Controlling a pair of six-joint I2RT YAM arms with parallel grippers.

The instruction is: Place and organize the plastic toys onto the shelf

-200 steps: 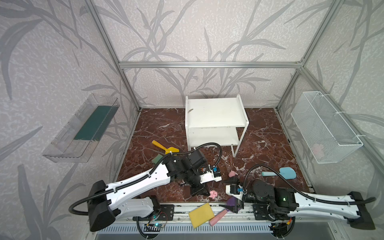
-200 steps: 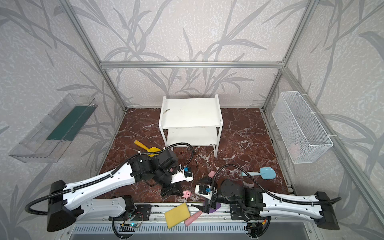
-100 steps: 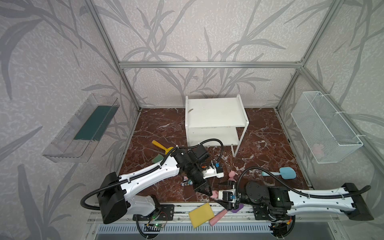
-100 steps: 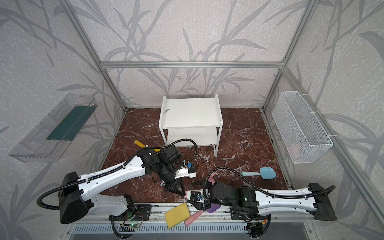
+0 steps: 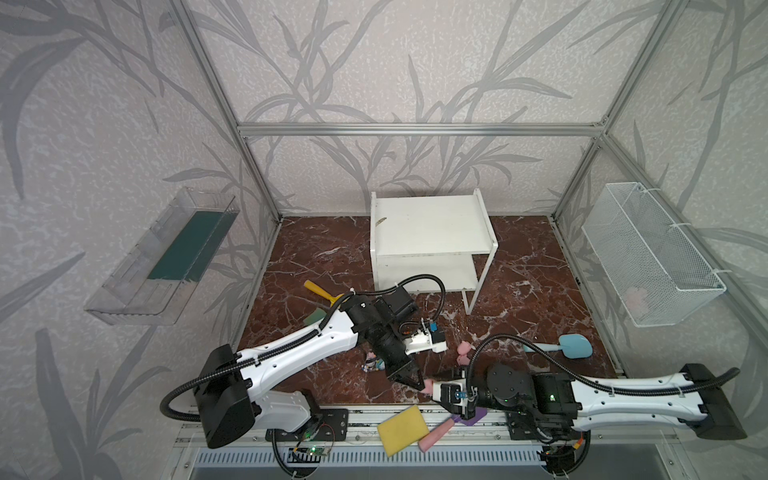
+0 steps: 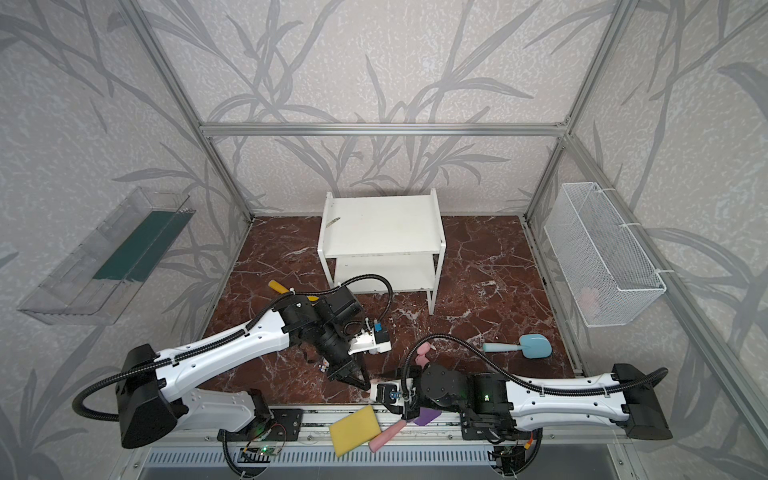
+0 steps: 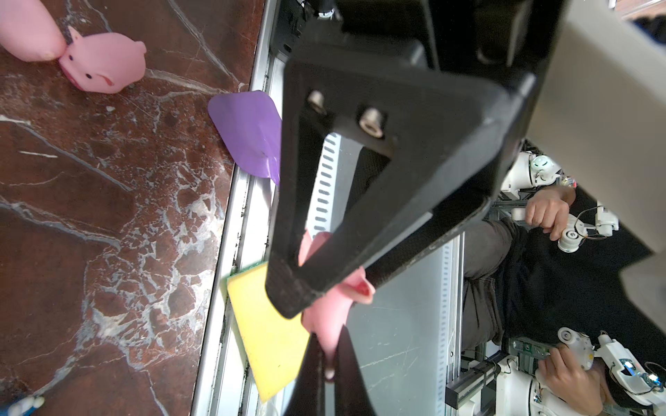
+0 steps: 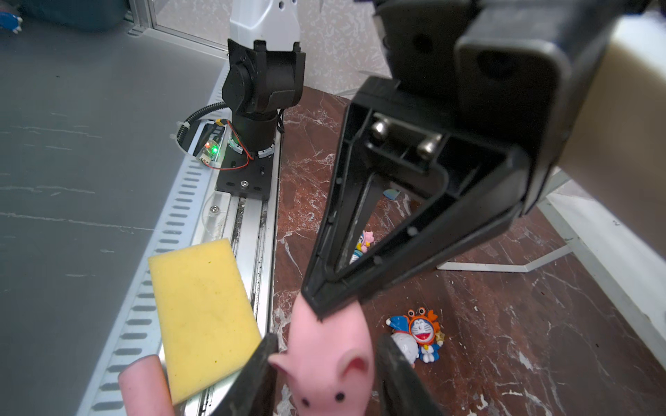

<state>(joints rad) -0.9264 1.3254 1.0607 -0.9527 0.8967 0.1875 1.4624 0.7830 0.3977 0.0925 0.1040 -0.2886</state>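
Tabletop (image 5: 316, 253): brown marble. Both sets of fingers meet above its front edge.
Shelf (image 5: 432, 232): white, two boards, upright on thin legs. It stands well apart from both sets of fingers, beyond them toward the back wall.
Left fingers (image 5: 412, 379): together, clamped on the rear end of the pig, with the tips pointing down toward the front rail.
Right fingers (image 8: 261, 371): apart, one on each side of the pig's head. One finger touches an ear. Whether they press on the pig cannot be told.
Sponge (image 8: 201, 313): yellow, lying flat across the front rail, just beside the right fingers.
Purple shovel (image 7: 248, 133): the blade lies at the tabletop's edge, near the right fingers.
Pig (image 8: 331, 371): pink, held above the tabletop's front edge. Its rear is in the left fingers and its head is between the right fingers.
Two pigs (image 5: 463, 347): on the tabletop, touching each other, near the right fingers on the shelf side.
Figurines (image 8: 420, 333): a small cluster lying on the tabletop, just beside the left fingers, on the side away from the right fingers.
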